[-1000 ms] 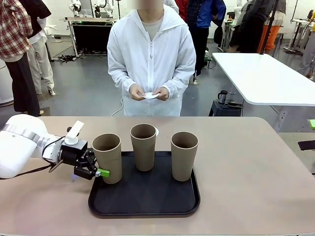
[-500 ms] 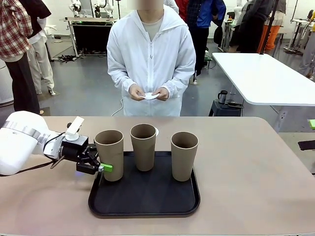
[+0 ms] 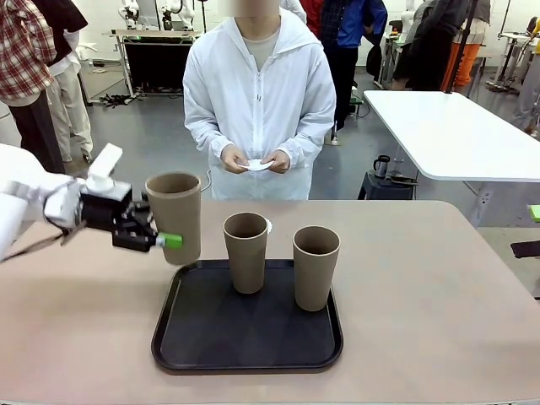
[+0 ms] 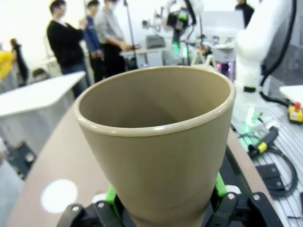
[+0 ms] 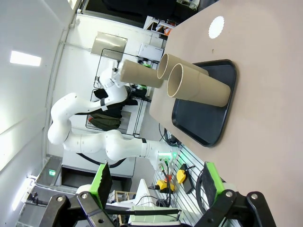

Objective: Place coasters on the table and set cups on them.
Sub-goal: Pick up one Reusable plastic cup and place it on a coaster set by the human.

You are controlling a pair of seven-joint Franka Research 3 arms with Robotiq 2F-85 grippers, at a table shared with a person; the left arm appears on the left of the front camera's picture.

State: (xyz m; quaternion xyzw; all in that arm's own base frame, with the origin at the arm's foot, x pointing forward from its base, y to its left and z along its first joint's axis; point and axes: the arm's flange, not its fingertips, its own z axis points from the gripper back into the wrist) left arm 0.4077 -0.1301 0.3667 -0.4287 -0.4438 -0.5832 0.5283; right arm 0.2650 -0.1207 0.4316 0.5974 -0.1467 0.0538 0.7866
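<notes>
The left claw (image 3: pixel 166 240) was clamped low on a tan cup (image 3: pixel 175 211), holding it upright in the air by the far left corner of the black tray (image 3: pixel 245 364). The step would likely go best with the cup kept level, centred over the white coaster (image 4: pixel 58 196) on the worktop (image 3: pixel 439 287), and released only once seated. The left arm reached in level, fingers horizontal. The right claw (image 5: pixel 156 184) stood apart, empty.
</notes>
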